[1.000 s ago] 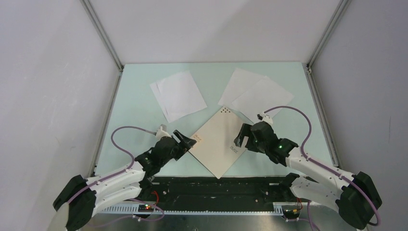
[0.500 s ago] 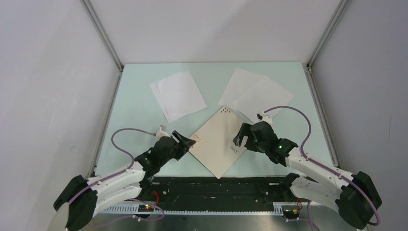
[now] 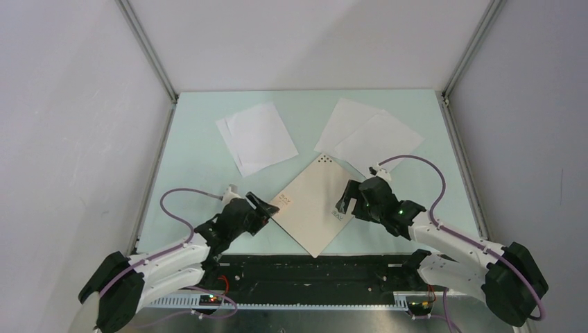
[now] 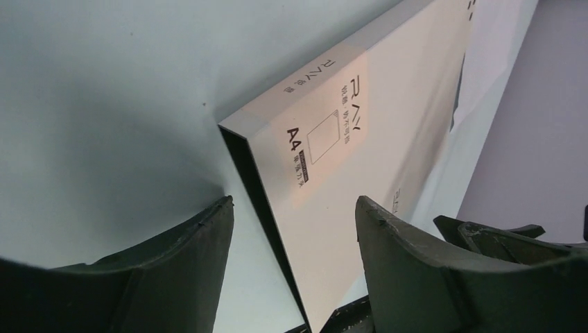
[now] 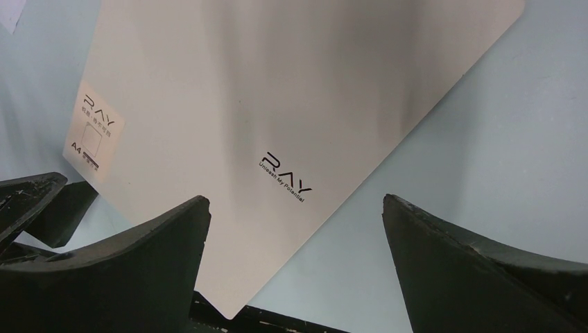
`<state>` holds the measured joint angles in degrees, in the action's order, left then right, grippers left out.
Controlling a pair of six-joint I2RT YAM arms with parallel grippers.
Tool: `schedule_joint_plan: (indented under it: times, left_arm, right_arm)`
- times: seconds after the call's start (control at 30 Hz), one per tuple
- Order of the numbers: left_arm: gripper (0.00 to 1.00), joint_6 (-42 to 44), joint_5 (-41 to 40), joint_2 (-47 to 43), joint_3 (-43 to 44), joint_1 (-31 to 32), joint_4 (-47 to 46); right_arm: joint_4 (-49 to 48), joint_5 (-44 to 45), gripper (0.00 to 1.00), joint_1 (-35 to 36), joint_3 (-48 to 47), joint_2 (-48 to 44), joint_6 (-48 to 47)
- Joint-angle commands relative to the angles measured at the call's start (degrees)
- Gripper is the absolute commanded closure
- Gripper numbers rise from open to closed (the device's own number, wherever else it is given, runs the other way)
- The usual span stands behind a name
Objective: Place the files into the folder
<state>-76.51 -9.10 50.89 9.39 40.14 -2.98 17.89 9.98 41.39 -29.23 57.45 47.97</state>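
The left gripper (image 3: 266,205) sat low at the left corner of the folder (image 3: 315,205), fingers apart with the edge between them, gripping nothing. The folder lay closed and flat, turned diagonally, near the front of the table (image 3: 194,166). The right gripper (image 3: 345,200) hovered over its right edge, fingers spread wide and empty. Opening the cover looked to be the step in hand: one finger should slip under the cover alone while the other arm pinned the back. The files (image 3: 258,139) lay farther back in two overlapped piles, left and right; the right pile's near edge sat just beside the folder's far corner, so a swinging cover might catch it
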Motion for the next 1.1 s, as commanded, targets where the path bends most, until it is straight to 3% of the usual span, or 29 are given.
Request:
schedule_joint_plan:
  times: [0.0, 0.4, 0.7, 1.0, 1.07]
  left_arm:
    - [0.31, 0.55, 0.62, 0.50, 1.20, -0.85, -3.76]
    - [0.37, -0.34, 2.84, 2.53, 0.14, -1.74, -8.05]
    - [0.44, -4.02, 4.56, 7.18, -3.29, -2.05, -17.82]
    - [0.75, -8.99, 6.01, 10.20, -4.85, -2.15, -21.34]
    - [0.87, -10.44, 6.66, 10.58, -5.13, -2.10, -21.89]
  right_arm:
    - [-2.39, 0.55, 0.00, 0.33, 0.14, 0.41, 0.35]
    - [-3.04, 0.66, 0.00, 0.45, 0.16, 1.95, 0.38]
    - [-3.73, 0.79, 0.00, 0.93, 0.19, 3.53, 0.32]
    - [-4.79, 0.84, 0.00, 0.90, 2.34, 1.72, 1.38]
    - [-4.59, 0.95, 0.00, 0.76, 2.90, 0.72, 1.70]
